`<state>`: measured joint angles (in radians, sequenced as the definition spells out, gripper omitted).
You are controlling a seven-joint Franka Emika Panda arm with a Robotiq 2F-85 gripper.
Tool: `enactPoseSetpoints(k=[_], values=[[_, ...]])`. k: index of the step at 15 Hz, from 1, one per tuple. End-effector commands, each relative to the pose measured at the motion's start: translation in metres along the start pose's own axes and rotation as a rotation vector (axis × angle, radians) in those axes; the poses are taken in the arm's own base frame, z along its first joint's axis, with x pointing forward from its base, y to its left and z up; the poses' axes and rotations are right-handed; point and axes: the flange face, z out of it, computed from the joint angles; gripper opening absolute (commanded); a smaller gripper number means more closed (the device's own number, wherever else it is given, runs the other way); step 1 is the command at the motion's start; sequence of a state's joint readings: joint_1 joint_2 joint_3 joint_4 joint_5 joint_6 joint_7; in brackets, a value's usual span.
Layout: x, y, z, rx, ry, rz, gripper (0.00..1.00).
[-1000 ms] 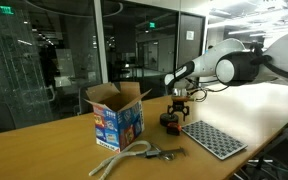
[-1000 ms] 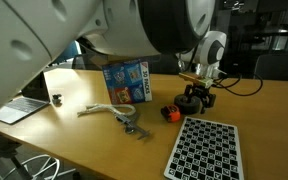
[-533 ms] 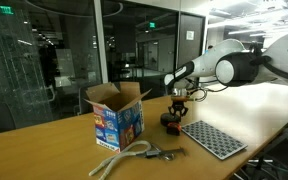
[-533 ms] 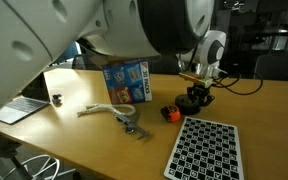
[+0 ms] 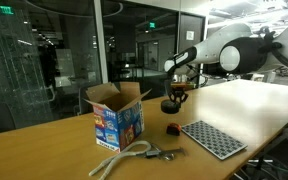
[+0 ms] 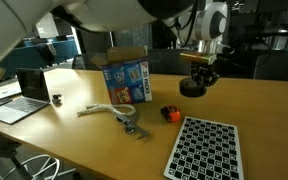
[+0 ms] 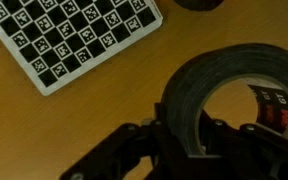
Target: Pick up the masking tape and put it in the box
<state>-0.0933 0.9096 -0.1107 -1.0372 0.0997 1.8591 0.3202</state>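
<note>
The masking tape [image 5: 171, 105] [image 6: 193, 88], a dark ring, hangs in the air above the wooden table in both exterior views. My gripper [image 5: 174, 94] [image 6: 197, 76] is shut on it from above. In the wrist view the tape [image 7: 189, 90] fills the lower right, and the gripper [image 7: 185, 133] pinches the ring's wall between its jaws. The box [image 5: 115, 114] [image 6: 127, 80], brown cardboard with blue printed sides and its flaps upright, stands on the table well apart from the gripper.
A small red object [image 5: 174, 128] [image 6: 168, 113] lies on the table below the tape. A checkered mat [image 5: 212, 138] [image 6: 202, 148] [image 7: 74, 35] lies flat nearby. A pale rope with a metal tool [image 5: 127, 155] [image 6: 114, 114] lies before the box. A laptop [image 6: 9, 106] sits at the table's end.
The gripper closed on the tape where it lay beside the red object, then rose with it; the tape is now clear of the table.
</note>
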Motion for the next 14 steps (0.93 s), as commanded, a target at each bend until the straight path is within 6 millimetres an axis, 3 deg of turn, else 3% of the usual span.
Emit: enactPoseSetpoints(k=[1,5,9,11,14], values=[[-0.024,-0.006,-0.087,0.001,0.096,-0.009,0.16],[-0.053,-0.036,-0.175,0.087,0.22,-0.083,0.16],[-0.105,-0.081,-0.252,0.19,0.297,-0.159,0.16],[-0.137,-0.108,-0.28,0.252,0.318,-0.211,0.16],[-0.176,-0.143,-0.302,0.355,0.319,-0.288,0.16]])
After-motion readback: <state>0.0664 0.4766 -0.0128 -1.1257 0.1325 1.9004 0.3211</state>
